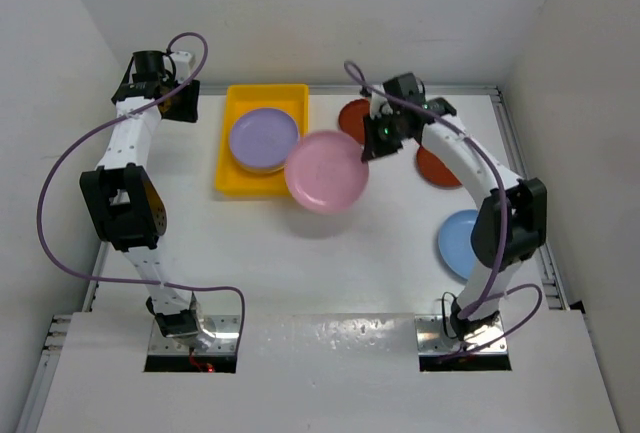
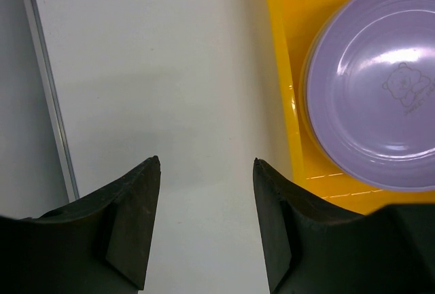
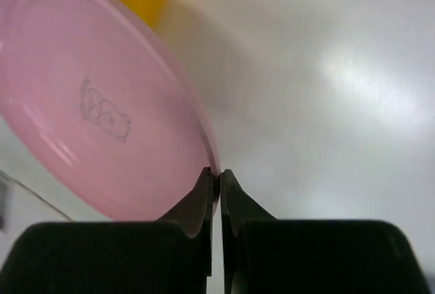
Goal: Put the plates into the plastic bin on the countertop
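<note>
While left fingers (image 2: 132, 206) gape empty, right fingers (image 3: 202, 202) pinch the pink plate (image 3: 102, 104) — rim only.

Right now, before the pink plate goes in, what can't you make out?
- Top view: anything under the lavender plate in the yellow bin, covered by it.
- Top view: blue plate, partly behind the right arm.
- Right wrist: yellow bin, a blurred patch cut by the top edge.
</note>
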### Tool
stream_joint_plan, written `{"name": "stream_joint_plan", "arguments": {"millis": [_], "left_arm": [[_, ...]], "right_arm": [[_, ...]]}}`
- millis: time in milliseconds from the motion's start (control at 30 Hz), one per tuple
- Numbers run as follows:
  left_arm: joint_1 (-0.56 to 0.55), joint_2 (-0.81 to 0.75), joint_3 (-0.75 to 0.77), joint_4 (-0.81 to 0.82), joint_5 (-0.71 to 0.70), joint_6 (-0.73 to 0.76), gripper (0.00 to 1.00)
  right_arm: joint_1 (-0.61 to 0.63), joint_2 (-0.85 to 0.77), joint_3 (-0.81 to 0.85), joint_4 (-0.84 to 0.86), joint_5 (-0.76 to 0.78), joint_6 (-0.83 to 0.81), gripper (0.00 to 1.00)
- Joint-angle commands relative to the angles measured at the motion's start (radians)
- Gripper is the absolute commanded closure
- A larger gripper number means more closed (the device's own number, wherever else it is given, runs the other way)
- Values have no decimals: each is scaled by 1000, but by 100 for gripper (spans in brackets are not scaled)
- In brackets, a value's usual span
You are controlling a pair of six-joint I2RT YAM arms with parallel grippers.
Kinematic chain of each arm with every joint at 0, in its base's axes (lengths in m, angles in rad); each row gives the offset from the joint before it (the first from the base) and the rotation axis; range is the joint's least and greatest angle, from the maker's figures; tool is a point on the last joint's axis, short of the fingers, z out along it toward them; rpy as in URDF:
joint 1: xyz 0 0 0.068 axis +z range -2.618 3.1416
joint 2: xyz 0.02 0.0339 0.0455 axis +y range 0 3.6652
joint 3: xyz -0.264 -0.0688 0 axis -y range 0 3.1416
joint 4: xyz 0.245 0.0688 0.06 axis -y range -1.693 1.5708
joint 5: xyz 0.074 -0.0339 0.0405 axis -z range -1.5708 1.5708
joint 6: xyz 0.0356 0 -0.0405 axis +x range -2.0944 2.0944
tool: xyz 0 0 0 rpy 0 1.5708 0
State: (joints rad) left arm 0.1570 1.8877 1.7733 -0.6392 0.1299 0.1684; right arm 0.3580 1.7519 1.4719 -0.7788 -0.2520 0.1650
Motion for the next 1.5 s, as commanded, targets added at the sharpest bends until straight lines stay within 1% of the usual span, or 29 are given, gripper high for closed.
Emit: {"name": "stream_joint_plan", "arguments": {"millis": [0, 33, 67, 100, 133, 167, 200, 333, 433, 467, 567, 700, 833, 933, 1000, 1033, 1067, 1133, 1167, 1267, 1300, 1333, 1367, 1467], "left_arm": [[-4, -13, 18, 18, -1, 3, 41], [-4, -13, 18, 18, -1, 3, 41], [-4, -13, 18, 18, -1, 3, 41], [-4, -13, 8, 18, -1, 3, 41], [-4, -13, 8, 18, -1, 3, 41], [-4, -22, -3, 18, -1, 3, 41], [-4, -22, -3, 18, -1, 3, 41], [-4, -22, -12, 18, -1, 3, 41], [-4, -22, -12, 18, -1, 3, 41], [-4, -22, -12, 18, -1, 3, 41], [-4, -22, -12, 18, -1, 3, 41], [-4, -22, -12, 18, -1, -6, 41], [-4, -22, -12, 18, 8, -6, 41], [-4, -22, -12, 18, 8, -6, 41], [-4, -22, -12, 18, 8, -6, 41], [-4, -22, -12, 18, 8, -6, 41], [-4, -13, -12, 18, 8, -6, 41], [-4, -13, -12, 18, 17, -6, 41], [-4, -13, -21, 18, 17, -6, 41], [-4, -13, -21, 18, 17, -6, 41], [-4, -13, -21, 18, 17, -6, 41], [-4, -13, -21, 18, 17, -6, 41], [-4, -13, -21, 18, 17, -6, 41], [-4, -13, -21, 18, 17, -6, 41]], "right_arm": [[21, 128, 280, 108, -83, 232, 100], [33, 196, 380, 105, -57, 319, 100], [36, 233, 428, 105, -31, 353, 100], [50, 265, 523, 101, 14, 387, 100], [59, 364, 568, 93, 40, 480, 100], [73, 392, 667, 98, 52, 513, 100], [79, 459, 683, 124, 83, 569, 100], [122, 517, 667, 289, 171, 738, 100], [159, 569, 709, 332, 249, 792, 100], [188, 586, 741, 348, 302, 789, 100], [228, 627, 769, 378, 368, 768, 100], [242, 636, 739, 398, 422, 769, 100], [242, 658, 731, 375, 441, 771, 99], [251, 659, 705, 392, 456, 774, 94], [249, 679, 718, 409, 441, 759, 84], [249, 686, 740, 417, 413, 748, 73], [254, 705, 751, 418, 402, 726, 69], [262, 707, 768, 415, 401, 680, 64], [268, 693, 768, 418, 407, 668, 59], [274, 650, 736, 414, 447, 604, 56], [279, 605, 699, 412, 476, 552, 54], [277, 588, 687, 412, 488, 536, 54], [279, 549, 659, 409, 509, 521, 51], [271, 483, 605, 403, 536, 452, 48]]}}
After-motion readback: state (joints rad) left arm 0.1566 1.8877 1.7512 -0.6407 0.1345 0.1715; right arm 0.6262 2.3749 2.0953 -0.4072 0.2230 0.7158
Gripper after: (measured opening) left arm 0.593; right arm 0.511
